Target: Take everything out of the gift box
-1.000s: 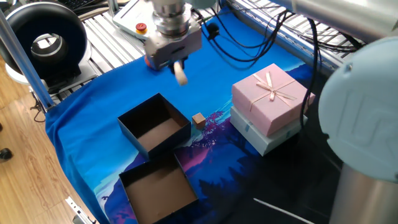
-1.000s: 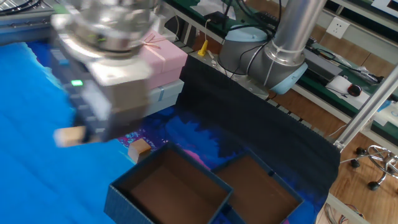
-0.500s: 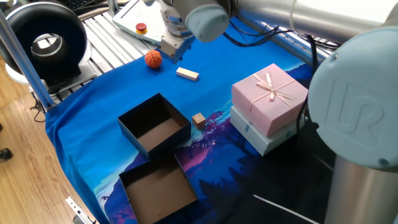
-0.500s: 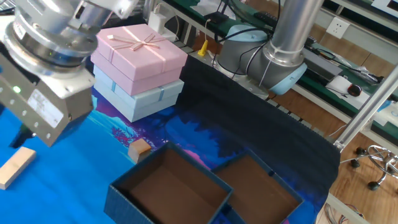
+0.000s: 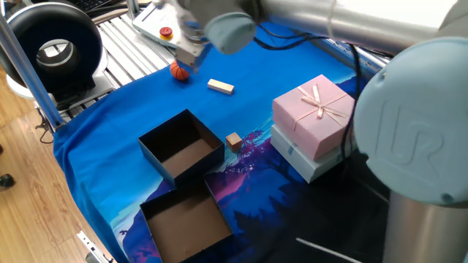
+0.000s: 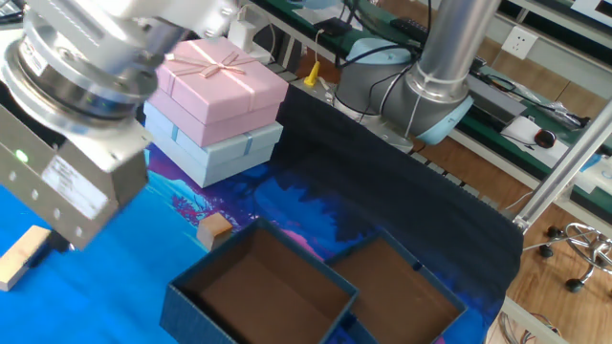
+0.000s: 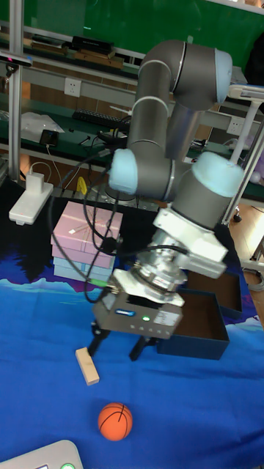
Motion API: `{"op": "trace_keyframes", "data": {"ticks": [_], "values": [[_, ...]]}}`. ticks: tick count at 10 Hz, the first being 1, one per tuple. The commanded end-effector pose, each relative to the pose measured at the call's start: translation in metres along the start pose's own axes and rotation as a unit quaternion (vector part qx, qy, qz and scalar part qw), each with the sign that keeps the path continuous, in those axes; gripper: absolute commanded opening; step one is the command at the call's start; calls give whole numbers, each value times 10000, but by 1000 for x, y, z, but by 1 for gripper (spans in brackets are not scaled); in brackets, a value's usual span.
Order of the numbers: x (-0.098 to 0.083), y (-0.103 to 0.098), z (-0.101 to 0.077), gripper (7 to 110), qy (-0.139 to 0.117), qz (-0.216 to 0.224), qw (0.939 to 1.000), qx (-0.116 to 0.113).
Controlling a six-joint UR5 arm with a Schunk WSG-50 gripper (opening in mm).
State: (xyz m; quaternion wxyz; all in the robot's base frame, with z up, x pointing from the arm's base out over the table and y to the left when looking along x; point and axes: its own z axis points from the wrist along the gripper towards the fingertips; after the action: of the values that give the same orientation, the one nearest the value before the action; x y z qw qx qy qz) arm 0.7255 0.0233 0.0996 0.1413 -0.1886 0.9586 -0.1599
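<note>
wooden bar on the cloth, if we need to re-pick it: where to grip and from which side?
Probably from straight above, across its short width at mid-length. The wooden bar lies flat on the blue cloth, so only its two long edges offer opposed faces. Nothing crowds it: the ball and the gift box sit apart. The tool hangs open above the cloth, to one side of it.

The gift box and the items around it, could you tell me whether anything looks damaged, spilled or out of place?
Nothing stands out. The gift box sits upright and empty; the basketball, wooden bar and cube lie apart on the cloth.
</note>
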Motion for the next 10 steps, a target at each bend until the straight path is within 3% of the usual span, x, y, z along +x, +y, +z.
{"op": "trace_keyframes", "data": {"ticks": [1, 2, 3, 4, 5, 6, 7, 8, 10], "values": [[-3, 52, -32, 66, 211, -47, 9977, -641], [14, 59, -45, 66, 577, 299, 9963, -571], [19, 74, -50, 66, 705, 582, 9942, -574], [17, 104, -52, 66, 680, 732, 9911, -878], [20, 143, -61, 66, 722, 839, 9850, -1324], [33, 170, -74, 44, 972, 974, 9776, -1595], [55, 195, -87, 44, 1396, 1228, 9654, -1830], [71, 203, -90, 44, 1680, 1460, 9598, -1711], [77, 217, -90, 44, 1710, 1484, 9591, -1696]]}}
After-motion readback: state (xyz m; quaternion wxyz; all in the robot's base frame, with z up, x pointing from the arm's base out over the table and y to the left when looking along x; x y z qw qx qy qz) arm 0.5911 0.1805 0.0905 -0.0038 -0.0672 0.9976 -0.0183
